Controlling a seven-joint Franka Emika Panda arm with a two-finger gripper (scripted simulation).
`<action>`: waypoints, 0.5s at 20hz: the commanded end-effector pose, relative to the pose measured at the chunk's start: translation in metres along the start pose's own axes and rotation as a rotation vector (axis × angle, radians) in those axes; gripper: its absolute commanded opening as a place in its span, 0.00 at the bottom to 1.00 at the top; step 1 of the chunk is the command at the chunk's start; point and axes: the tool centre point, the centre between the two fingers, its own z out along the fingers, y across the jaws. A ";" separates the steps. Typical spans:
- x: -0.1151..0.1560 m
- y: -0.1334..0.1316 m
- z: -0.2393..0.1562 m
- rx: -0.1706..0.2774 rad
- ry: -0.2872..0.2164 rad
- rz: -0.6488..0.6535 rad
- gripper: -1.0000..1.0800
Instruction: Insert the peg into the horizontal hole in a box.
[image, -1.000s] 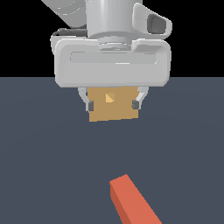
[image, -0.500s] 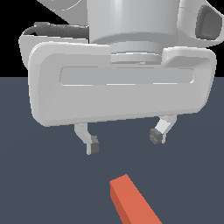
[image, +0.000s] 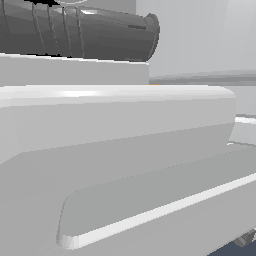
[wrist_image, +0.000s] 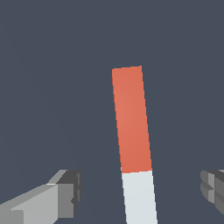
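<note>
Now closer, end effector (wrist_image: 140, 188) straddling peg (wrist_image: 132, 131), box behind the arm

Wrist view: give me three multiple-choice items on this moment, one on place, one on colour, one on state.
1. Where does the peg lie?
A. between the two fingers, touching neither
B. clamped by both fingers
C. inside the box

2. What colours are the peg's halves?
A. blue and white
B. orange-red and white
C. all tan

3. How is the gripper?
A. shut on the peg
B. open
C. shut and empty

Answers: 1 A, dark floor shows on both sides of the peg. 2 B, both halves show in the wrist view. 3 B, the fingers stand wide apart.
</note>
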 end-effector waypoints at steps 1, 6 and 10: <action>-0.016 0.002 0.005 -0.001 0.001 -0.025 0.96; -0.040 0.005 0.013 -0.001 0.003 -0.060 0.96; -0.053 0.008 0.017 -0.001 0.003 -0.079 0.96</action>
